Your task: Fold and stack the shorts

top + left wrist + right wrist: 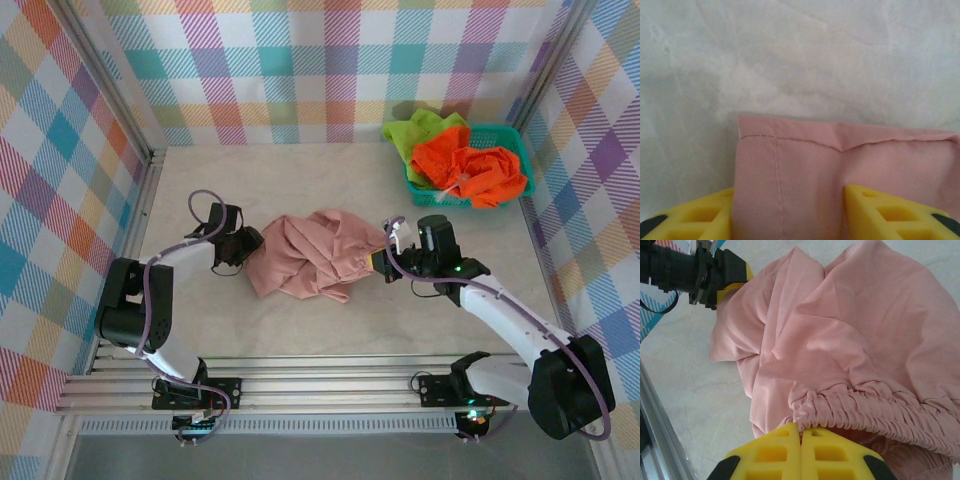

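So, your pink shorts [310, 258] are sitting crumpled in the middle of the table [200, 190], between the two arms. Your right gripper [801, 432] has its yellow fingers pressed together right on the gathered waistband [865, 405] — it's pinching the edge of it at the right side of the heap. Your left gripper [789, 190] is at the opposite, left side. Its fingers stand apart with a stitched hem corner [790, 150] lying flat in the gap between them, so the jaws are spread around the cloth, not squeezed on it. From the right wrist you can see that left gripper poking in at the far edge of the fabric, touching it. The shorts are bunched, with deep folds running across them.

Back in the far right corner, the teal basket [432, 196] holds the orange shorts [470, 168], heaped on top and spilling over the rim. The green shorts [415, 130] hang out over its back-left edge — both well apart from the pink pair and from either gripper.
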